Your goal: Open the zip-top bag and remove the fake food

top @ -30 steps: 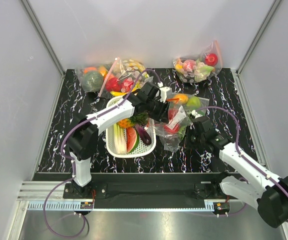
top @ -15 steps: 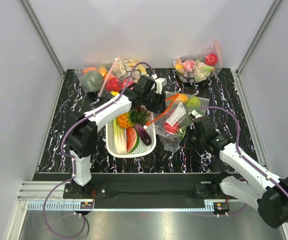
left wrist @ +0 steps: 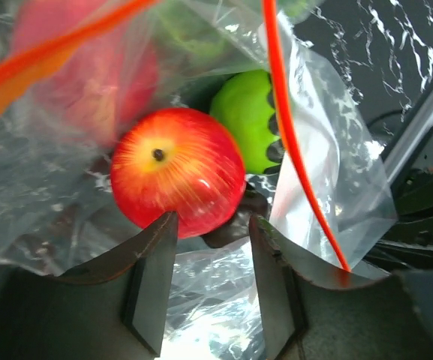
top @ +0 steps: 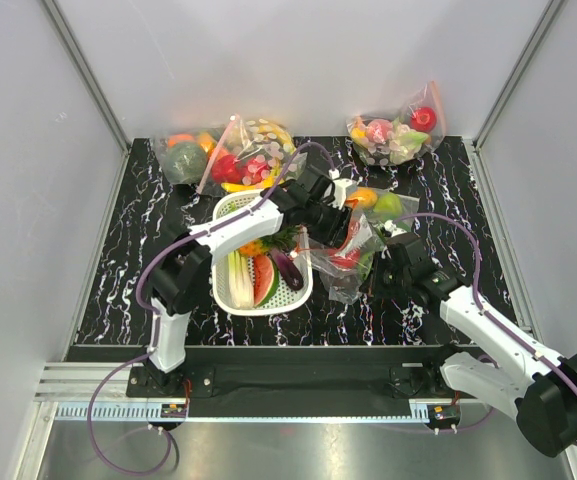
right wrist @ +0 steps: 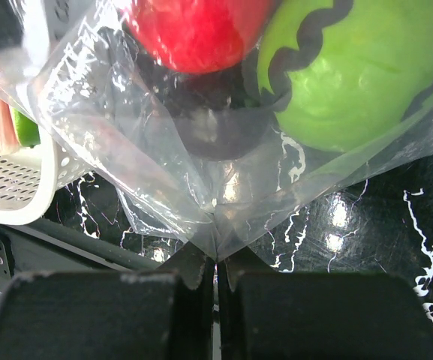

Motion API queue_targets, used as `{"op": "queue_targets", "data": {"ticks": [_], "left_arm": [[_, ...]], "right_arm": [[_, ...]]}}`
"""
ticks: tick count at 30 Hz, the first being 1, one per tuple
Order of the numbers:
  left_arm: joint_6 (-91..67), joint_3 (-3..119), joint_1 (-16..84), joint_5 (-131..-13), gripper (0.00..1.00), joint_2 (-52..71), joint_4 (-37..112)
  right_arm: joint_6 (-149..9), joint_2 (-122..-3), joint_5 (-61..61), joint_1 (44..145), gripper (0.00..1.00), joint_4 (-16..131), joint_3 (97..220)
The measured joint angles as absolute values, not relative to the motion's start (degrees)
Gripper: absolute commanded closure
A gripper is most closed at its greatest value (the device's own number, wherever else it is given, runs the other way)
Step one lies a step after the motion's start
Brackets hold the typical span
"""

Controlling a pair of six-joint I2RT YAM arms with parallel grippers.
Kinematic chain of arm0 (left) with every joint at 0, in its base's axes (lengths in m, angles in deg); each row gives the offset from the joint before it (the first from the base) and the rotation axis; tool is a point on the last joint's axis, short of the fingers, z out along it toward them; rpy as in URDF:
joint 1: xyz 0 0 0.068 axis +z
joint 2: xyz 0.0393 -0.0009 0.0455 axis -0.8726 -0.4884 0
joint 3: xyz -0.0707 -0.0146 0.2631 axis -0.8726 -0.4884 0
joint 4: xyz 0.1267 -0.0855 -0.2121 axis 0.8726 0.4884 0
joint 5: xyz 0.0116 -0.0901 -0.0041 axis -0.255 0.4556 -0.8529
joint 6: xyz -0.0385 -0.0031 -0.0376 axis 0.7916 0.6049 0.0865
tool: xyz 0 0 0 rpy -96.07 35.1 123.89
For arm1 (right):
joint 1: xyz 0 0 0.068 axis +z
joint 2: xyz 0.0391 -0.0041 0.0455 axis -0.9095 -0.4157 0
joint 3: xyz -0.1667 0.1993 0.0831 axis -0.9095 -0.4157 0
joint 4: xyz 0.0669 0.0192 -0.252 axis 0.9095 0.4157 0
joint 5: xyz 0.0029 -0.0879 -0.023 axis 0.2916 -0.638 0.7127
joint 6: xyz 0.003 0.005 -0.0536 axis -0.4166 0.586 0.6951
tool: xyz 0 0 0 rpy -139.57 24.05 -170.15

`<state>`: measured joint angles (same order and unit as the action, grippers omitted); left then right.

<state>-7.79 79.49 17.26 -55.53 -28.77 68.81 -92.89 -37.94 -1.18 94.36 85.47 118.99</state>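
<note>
The zip-top bag [top: 340, 282] lies right of the basket with its orange-red zip strip [left wrist: 290, 142] parted. My left gripper [left wrist: 212, 229] is open and reaches into the bag's mouth. A red round fruit [left wrist: 177, 171] sits just past its fingertips, and a green round fruit [left wrist: 245, 129] lies behind it. My right gripper [right wrist: 217, 261] is shut on the bag's bottom corner, with the red fruit [right wrist: 193, 30] and the green fruit [right wrist: 359, 75] above it. In the top view the left gripper [top: 346, 222] is over the bag and the right gripper [top: 376, 272] is at its near edge. The pineapple [top: 254, 247] lies in the basket, partly under my left arm.
A white basket [top: 230, 296] left of the bag holds a leek, a watermelon slice and an eggplant. A dotted bag [top: 253, 150] and a bag with an orange and a green fruit [top: 183, 158] lie at the back left. Another filled bag [top: 398, 132] lies at the back right.
My left gripper drew back toward the dotted bag, then swung right and down into the zip-top bag's mouth. The bag shifted a little. My right gripper kept its hold.
</note>
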Motion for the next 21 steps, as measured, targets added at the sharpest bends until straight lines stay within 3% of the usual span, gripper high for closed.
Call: {"op": "queue_targets", "data": {"ticks": [12,19,20,21], "left_arm": [[-7.29,80.54,16.89,-56.82,0.25,-30.86,69.58],[-7.12,81.18,16.61,-59.31,0.16,-31.59,69.73],[-7.12,81.55,16.47,-59.6,0.08,-31.98,69.8],[-7.2,81.94,16.3,-59.93,0.07,-32.44,69.8]], "right_arm": [[-92.92,-37.77,-1.18,94.36,1.0,85.47,118.6],[-92.92,-37.74,-1.18,94.36,1.0,85.47,118.6],[-92.92,-37.72,-1.21,94.36,1.0,85.47,118.6],[-92.92,-37.72,-1.21,94.36,1.0,85.47,118.6]]}}
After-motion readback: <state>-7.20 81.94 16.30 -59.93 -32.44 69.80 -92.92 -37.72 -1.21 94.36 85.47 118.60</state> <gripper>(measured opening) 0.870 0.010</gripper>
